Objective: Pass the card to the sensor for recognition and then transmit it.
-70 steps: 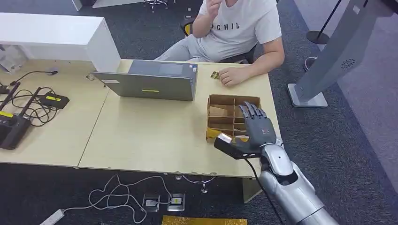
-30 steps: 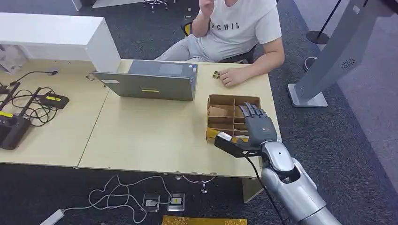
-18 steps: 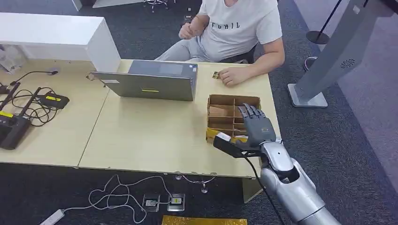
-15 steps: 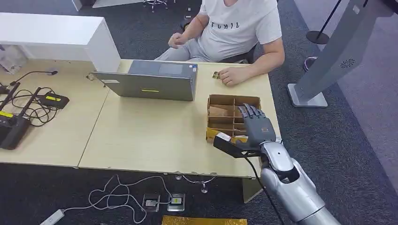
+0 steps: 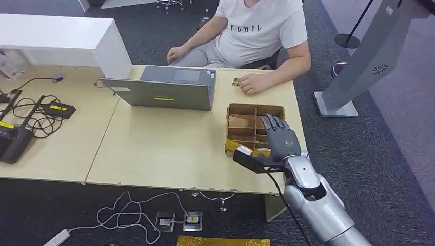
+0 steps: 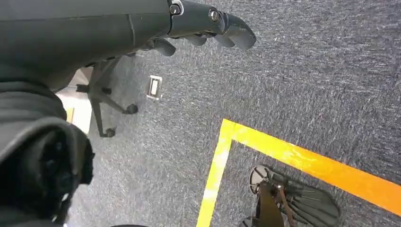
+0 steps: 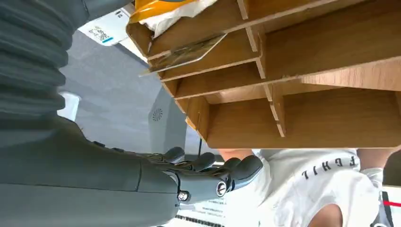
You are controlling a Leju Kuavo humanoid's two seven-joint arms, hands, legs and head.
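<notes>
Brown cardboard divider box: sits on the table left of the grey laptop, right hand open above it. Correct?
Not quite. The head view shows the brown cardboard divider box to the right of the grey laptop, near the table's right end. The right hand is open above it.

matt cardboard box point(image 5: 248, 122), pale wood-look table point(image 5: 164, 148), rough grey carpet point(image 6: 293, 85)

Right hand point(image 5: 279, 141) covers the near right cells of the divider box point(image 5: 246, 110), contents there hidden. Card point(image 7: 182, 56) in the right wrist view partly tucked behind a divider, print unreadable. Small item point(image 5: 235, 82) by the person's hand point(image 5: 252, 83) too small to tell. Person's head cut off by the frame edge.
</notes>
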